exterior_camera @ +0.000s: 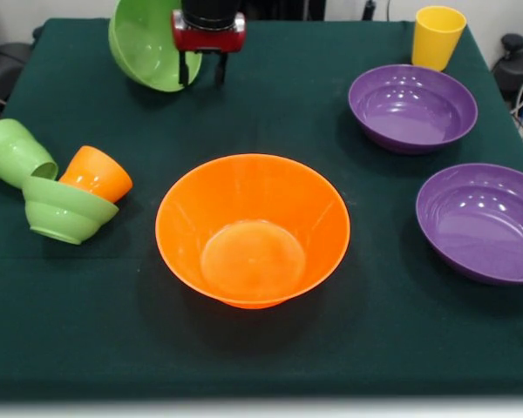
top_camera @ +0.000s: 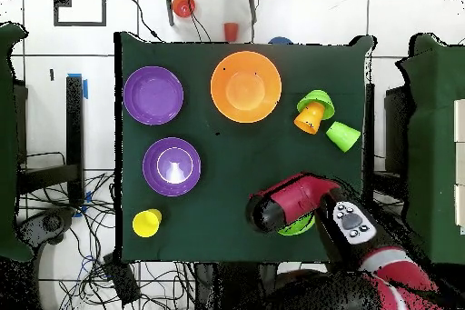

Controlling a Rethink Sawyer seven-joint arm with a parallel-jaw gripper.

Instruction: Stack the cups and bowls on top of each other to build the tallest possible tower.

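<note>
My gripper (exterior_camera: 201, 77) is at the table's far side, open at the rim of the medium light-green bowl (exterior_camera: 146, 43), which is tilted with its opening facing sideways. In the overhead view this bowl (top_camera: 297, 226) peeks out under my arm (top_camera: 300, 199). The large orange bowl (exterior_camera: 253, 228) stands upright and empty mid-table. Two purple bowls (exterior_camera: 412, 107) (exterior_camera: 484, 222) stand on the right, with an upright yellow cup (exterior_camera: 438, 37) behind them. On the left a green cup (exterior_camera: 16, 152) and an orange cup (exterior_camera: 96, 174) lie on their sides against the tipped small green bowl (exterior_camera: 65, 209).
The dark green tablecloth (exterior_camera: 270, 357) covers the table. In the overhead view, small red objects (top_camera: 183, 5) (top_camera: 232, 31) lie on the floor beyond the table's far edge. Cables run over the floor around the table.
</note>
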